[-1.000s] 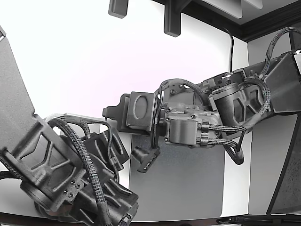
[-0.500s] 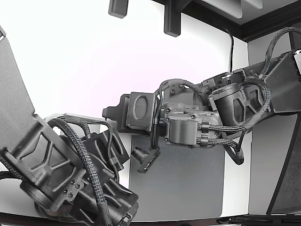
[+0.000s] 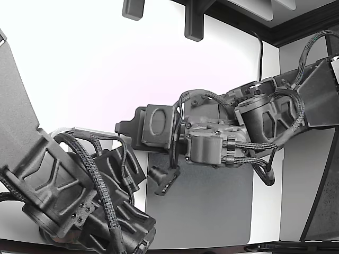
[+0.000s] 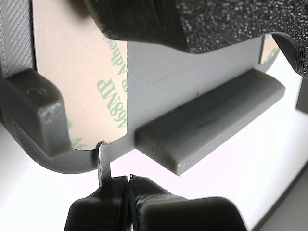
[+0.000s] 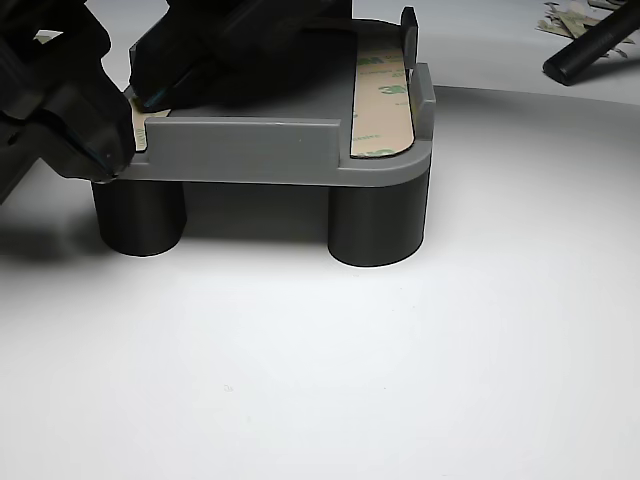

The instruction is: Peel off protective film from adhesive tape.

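A grey plastic part (image 4: 202, 120) carries a beige tape strip (image 4: 82, 82) with green print. A thin blade on my gripper reaches up to the strip's rounded end. The jaws are pressed together at the blade's foot. In the other view the part (image 5: 250, 155) stands on two round legs. My black gripper (image 5: 105, 135) is at the corner of its strip (image 5: 143, 125) there, and a second strip (image 5: 385, 100) lies at the far side. In the exterior view both arms hide the part.
A second black gripper pad (image 4: 202, 24) presses on the part from above. In the exterior view two dark arms (image 3: 212, 137) (image 3: 63, 190) meet over a grey mat (image 3: 206, 211) on a white table. Peeled film scraps (image 5: 575, 20) and a black rod (image 5: 595, 45) lie behind the part.
The arm on the exterior view's right has shifted very slightly; otherwise nothing has visibly changed.
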Available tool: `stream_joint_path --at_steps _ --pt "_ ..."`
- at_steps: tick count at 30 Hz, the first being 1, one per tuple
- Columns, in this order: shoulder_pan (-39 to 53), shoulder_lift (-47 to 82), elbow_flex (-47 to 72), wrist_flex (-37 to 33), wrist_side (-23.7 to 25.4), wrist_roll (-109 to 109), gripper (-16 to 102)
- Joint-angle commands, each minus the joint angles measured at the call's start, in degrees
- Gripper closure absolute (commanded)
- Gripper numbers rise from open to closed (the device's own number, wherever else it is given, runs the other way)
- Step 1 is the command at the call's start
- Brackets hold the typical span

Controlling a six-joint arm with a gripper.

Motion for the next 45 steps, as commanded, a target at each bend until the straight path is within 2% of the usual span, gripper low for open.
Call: stream_joint_path --at_steps 1,45 --pt "-0.35 0.79 -1.85 -0.44 0.18 0.09 97" --pt "-0.26 0.35 -1.67 -0.79 0.79 -0.18 97"
